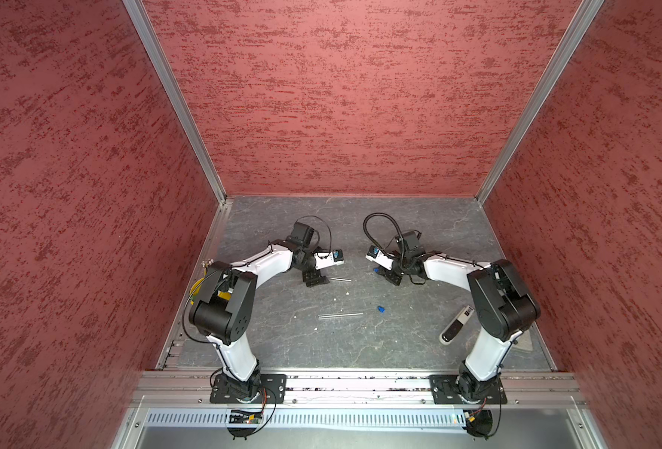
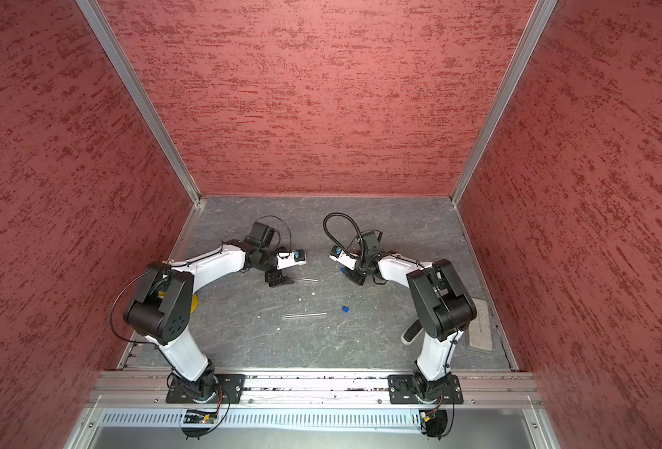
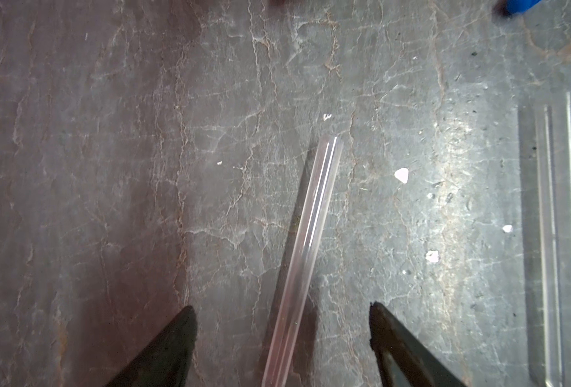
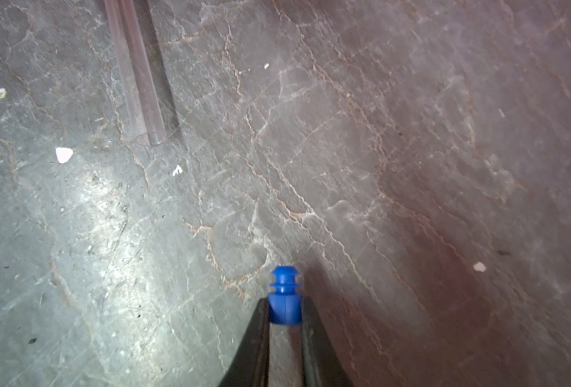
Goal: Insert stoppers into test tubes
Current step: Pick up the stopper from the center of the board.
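Observation:
In the left wrist view a clear test tube (image 3: 306, 241) lies flat on the grey table, running between the fingers of my open left gripper (image 3: 281, 306); neither finger touches it. Both top views show this tube (image 1: 340, 279) (image 2: 307, 279) jutting rightward from the left gripper (image 1: 321, 280). A second test tube (image 1: 340, 315) (image 3: 559, 234) lies nearer the front. My right gripper (image 4: 284, 300) is shut on a blue stopper (image 4: 284, 298), ribbed end sticking out, held off the table (image 1: 377, 269). Another blue stopper (image 1: 380, 309) (image 2: 345, 309) lies loose beside the second tube's right end.
A black-and-white remote-like device (image 1: 457, 324) lies by the right arm's elbow. A grey pad (image 2: 481, 322) sits at the right edge, and something yellow (image 2: 194, 303) shows behind the left arm. Small white specks (image 3: 402, 175) dot the table. Red walls close in three sides.

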Tool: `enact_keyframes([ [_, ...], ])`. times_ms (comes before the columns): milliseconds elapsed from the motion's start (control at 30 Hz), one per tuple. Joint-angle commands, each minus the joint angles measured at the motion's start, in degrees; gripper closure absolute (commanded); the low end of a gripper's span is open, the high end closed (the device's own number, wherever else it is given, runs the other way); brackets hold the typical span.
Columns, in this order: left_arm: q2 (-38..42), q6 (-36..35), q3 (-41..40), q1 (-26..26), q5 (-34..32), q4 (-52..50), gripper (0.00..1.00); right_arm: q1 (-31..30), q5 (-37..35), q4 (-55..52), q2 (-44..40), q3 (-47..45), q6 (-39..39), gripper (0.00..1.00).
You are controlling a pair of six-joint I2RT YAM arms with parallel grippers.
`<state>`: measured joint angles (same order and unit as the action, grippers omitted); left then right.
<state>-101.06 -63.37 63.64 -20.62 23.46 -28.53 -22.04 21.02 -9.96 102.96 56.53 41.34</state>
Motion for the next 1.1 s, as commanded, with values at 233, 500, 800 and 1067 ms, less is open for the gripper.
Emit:
enact_keyframes([
  [233, -3.04, -2.88, 2.80, -0.18, 1.52, -5.00, 0.23, 0.11, 1.55, 1.08, -1.80, -0.68, -0.21, 0.82],
  [500, -5.21, -3.82, 4.15, -0.28, 1.67, -5.44, 0.30, 0.10, 1.41, 0.99, -1.66, -0.59, -0.20, 0.82],
  [800, -7.13, -5.13, 5.75, -0.74, 0.96, -5.22, 0.43, 0.08, 1.31, 0.82, -1.64, -0.63, -0.17, 0.82],
  [1067, -8.12, -5.50, 5.79, -1.13, 0.19, -5.51, 0.52, 0.07, 1.47, 0.90, -1.66, -0.68, -0.12, 0.82],
])
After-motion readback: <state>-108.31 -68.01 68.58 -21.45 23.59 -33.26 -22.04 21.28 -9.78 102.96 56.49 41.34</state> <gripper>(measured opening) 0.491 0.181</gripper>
